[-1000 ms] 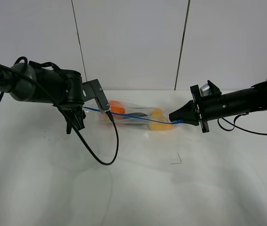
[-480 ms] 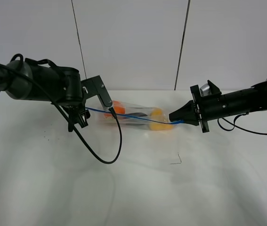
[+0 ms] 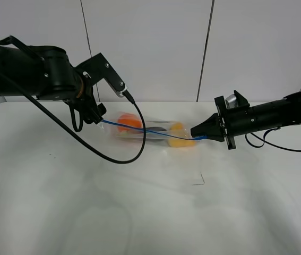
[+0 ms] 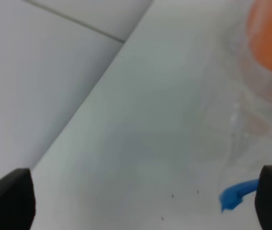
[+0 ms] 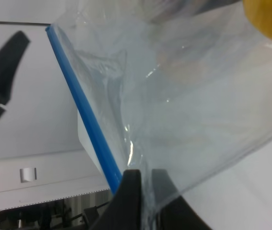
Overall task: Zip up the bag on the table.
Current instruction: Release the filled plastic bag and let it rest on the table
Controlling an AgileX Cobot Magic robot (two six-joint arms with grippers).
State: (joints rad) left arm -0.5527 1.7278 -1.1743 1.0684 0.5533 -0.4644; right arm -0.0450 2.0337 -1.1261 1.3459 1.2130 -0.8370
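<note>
Left gripper off the bag – right end still pinched

Over the last second the left gripper (image 3: 93,111) went from sitting at the left end of the blue zipper strip (image 3: 155,132) to lifted up and back. In the left wrist view its jaws are spread wide with nothing between them, and the strip's free end shows just beside one fingertip. The right gripper (image 3: 195,130) hasn't moved – clamped shut on the strip's right end. The bag (image 3: 150,126) lies mid-table (image 3: 139,207) towards the back, orange produce (image 3: 129,121) at its left end. The strip reads as one straight line, so my guess is the sealing pass is done and only the right release is left. Can't confirm the seal along its full length.
</note>
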